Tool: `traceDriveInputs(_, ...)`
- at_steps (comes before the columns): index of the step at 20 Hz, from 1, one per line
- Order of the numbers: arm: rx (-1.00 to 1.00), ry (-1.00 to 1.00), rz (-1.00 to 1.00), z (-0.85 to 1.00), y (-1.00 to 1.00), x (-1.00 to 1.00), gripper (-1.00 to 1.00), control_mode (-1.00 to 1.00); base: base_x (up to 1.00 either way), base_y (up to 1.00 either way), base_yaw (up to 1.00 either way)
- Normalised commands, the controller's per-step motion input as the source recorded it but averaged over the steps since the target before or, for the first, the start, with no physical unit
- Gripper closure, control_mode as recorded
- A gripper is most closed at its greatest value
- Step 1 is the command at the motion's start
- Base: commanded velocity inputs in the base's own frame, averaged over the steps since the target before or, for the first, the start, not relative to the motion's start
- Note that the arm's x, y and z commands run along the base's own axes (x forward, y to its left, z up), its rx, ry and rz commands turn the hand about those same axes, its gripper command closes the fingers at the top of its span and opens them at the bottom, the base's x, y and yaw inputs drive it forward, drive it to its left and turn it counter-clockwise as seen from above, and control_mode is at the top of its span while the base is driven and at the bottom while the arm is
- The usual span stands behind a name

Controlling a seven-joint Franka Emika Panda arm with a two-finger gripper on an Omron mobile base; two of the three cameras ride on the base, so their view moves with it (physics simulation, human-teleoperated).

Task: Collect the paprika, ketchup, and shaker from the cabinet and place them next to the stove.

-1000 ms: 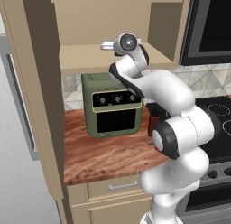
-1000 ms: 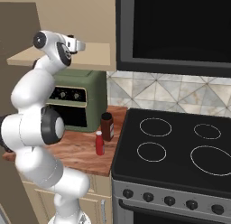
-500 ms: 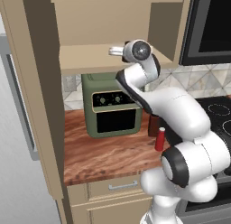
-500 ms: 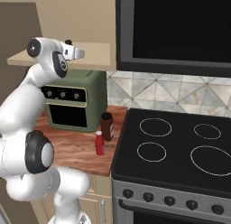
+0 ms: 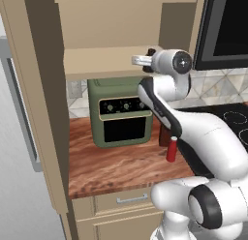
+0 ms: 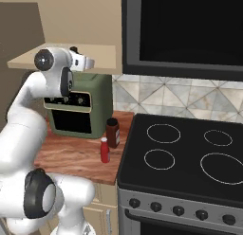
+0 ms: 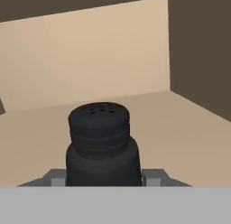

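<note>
I find no writing I can read anywhere around me. The paprika (image 6: 112, 132) jar and the ketchup (image 6: 105, 150) bottle on the counter are too small for any lettering on their labels to show. The toaster oven (image 5: 123, 111) carries only plain knobs on its front panel, and the stove (image 6: 187, 156) only thin white burner rings.

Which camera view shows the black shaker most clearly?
The hand view shows the shaker best: it is held upright, close in front, with the holes in its rounded top visible, between the tips of the claw. In both base views the arm's hand hides part of the shaker.
</note>
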Motion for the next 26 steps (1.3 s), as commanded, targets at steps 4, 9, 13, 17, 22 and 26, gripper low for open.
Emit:
traceDriveInputs(4,0.04,0.00,0.20,-0.19,-0.47,-0.62,1.00,-1.00,0.00,0.00,0.00)
traceDriveInputs(9,0.03,0.00,0.20,-0.26,-0.40,-0.60,1.00,-1.00,0.00,0.00,0.00)
traceDriveInputs(13,0.01,0.00,0.21,-0.34,-0.36,-0.67,1.00,-1.00,0.00,0.00,0.00)
traceDriveInputs(17,0.00,0.00,0.23,-0.41,-0.24,-0.89,1.00,-1.00,0.00,0.00,0.00)
traceDriveInputs(22,0.00,0.00,0.23,-0.41,-0.18,-0.81,1.00,-1.00,0.00,0.00,0.00)
traceDriveInputs(26,0.00,0.00,0.22,-0.42,-0.19,-0.62,1.00,-1.00,0.00,0.00,0.00)
